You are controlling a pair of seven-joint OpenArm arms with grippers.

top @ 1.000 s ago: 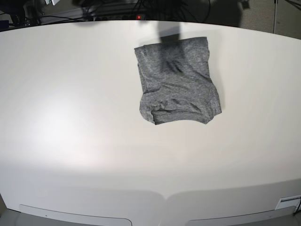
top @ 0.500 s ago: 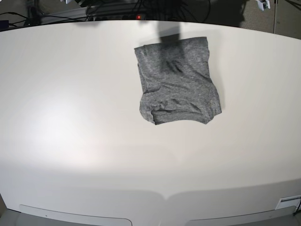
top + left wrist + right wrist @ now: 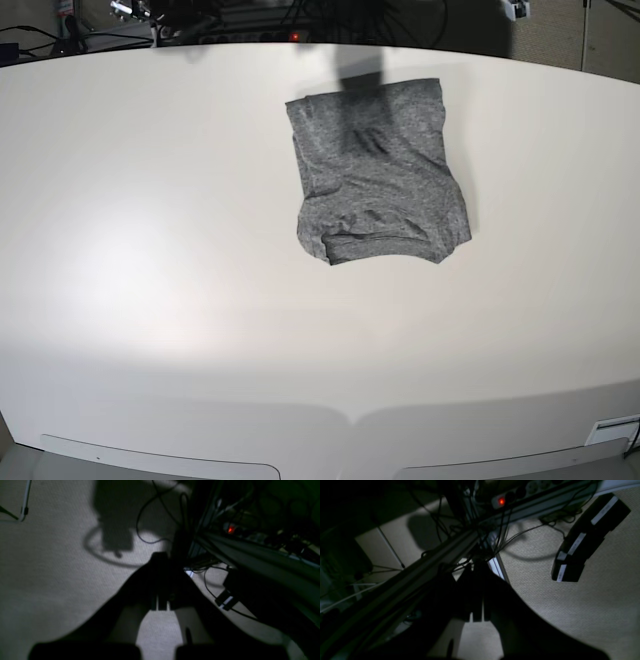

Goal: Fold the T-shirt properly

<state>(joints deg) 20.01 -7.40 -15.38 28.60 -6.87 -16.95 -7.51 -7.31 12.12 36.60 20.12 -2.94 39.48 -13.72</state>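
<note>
The left gripper [image 3: 160,606] has its jaws pressed together on nothing, and it hangs off the table, over carpet [image 3: 50,575] and a tangle of cables [image 3: 150,520]. The right gripper [image 3: 477,616] is likewise closed and empty, also out past the table edge, above the same carpet beside a metal rail [image 3: 425,562] and a power strip [image 3: 517,495] with a red light. Neither one touches any cloth, and in the base view both are at most slivers at the top border.

The shirt [image 3: 378,172] lies on the table [image 3: 150,300], toward the far side and a little right of centre in the base view, well apart from both grippers. It sits as a compact, roughly rectangular grey packet, layers stacked, with a doubled hem showing along its near edge and a few soft wrinkles across the top.

Judging from this, the folding looks finished or very nearly so, and the arms are clear of the shirt but still coming down. If anything is left, the next move would call for bringing a gripper back over the table to smooth the near edge without dragging the layers apart

Counted: one shirt, one table, two grippers, one power strip
</note>
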